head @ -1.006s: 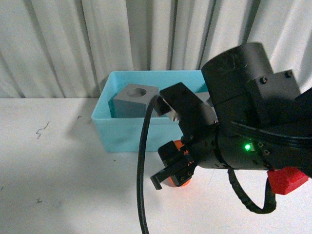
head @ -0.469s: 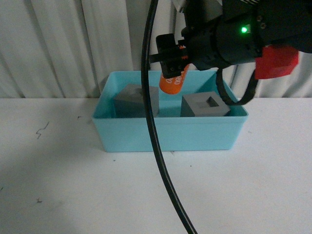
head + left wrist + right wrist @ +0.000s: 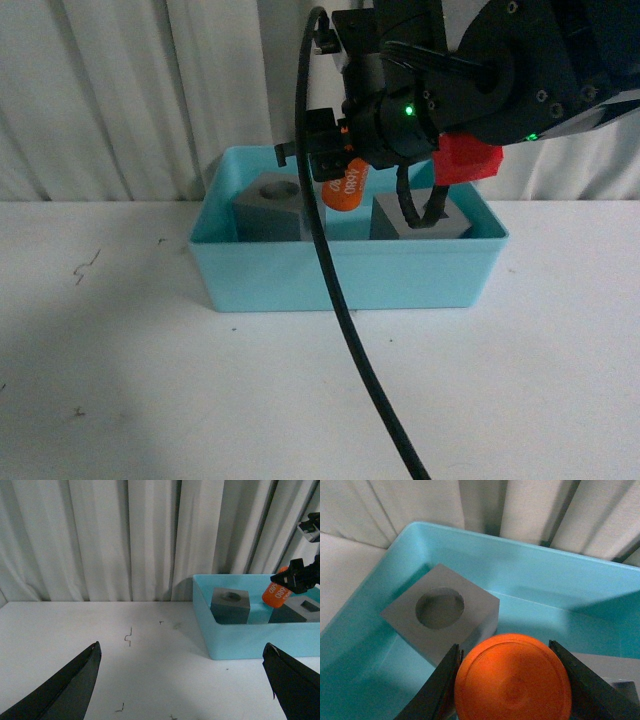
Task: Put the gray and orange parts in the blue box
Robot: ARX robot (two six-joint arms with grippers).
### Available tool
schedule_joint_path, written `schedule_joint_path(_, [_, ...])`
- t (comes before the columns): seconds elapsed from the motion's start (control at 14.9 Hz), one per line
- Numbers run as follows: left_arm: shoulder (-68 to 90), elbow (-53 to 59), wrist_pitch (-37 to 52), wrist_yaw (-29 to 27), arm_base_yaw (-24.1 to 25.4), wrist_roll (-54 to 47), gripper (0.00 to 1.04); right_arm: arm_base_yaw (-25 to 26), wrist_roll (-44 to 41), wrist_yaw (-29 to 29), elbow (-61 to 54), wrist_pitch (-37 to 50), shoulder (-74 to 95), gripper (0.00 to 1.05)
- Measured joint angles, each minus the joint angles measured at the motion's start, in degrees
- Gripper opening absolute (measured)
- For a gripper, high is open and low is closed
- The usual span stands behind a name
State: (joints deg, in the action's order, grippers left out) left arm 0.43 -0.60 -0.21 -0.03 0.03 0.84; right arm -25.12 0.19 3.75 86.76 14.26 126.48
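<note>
- White pleated curtains point(image 3: 120, 90) fill the upper part of the front view, and a white tabletop point(image 3: 150, 380) with a few small dark scuffs fills the lower part.
- At mid-frame in the front view stands the light turquoise rectangular plastic bin point(image 3: 345, 270), low-walled and rimmed, on the tabletop.
- Inside the bin, toward its left end, sits a matte gray cube with a round recess point(image 3: 268, 207) in its top face.
- Toward the bin's right end sits a second matte gray cube with a rectangular recess point(image 3: 302, 609), partly hidden in the front view by the arm.
- The right gripper point(image 3: 335, 170), black, hangs over the bin in the upper middle of the front view, its two fingers clamped on either side of a small orange cylinder with white digits point(image 3: 345, 187).
- The cylinder is tilted, above the gap between the two cubes and clear of the bin floor.
- In the right wrist view the cylinder's round orange end point(image 3: 512, 677) fills the lower middle, with a dark finger point(image 3: 442, 685) pressed at each side.
- A black cable point(image 3: 335, 300) hangs across the front view's centre.
- The left gripper point(image 3: 180, 680) shows two dark fingertips in the lower corners of the left wrist view, spread wide with nothing between them.
</note>
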Motion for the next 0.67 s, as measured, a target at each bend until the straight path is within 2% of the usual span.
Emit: schedule_joint_path(0.67, [0.0, 0.0, 0.0, 0.0, 0.0, 0.0, 0.98, 0.1, 4.0, 4.0, 3.8, -4.2, 4.7, 0.48])
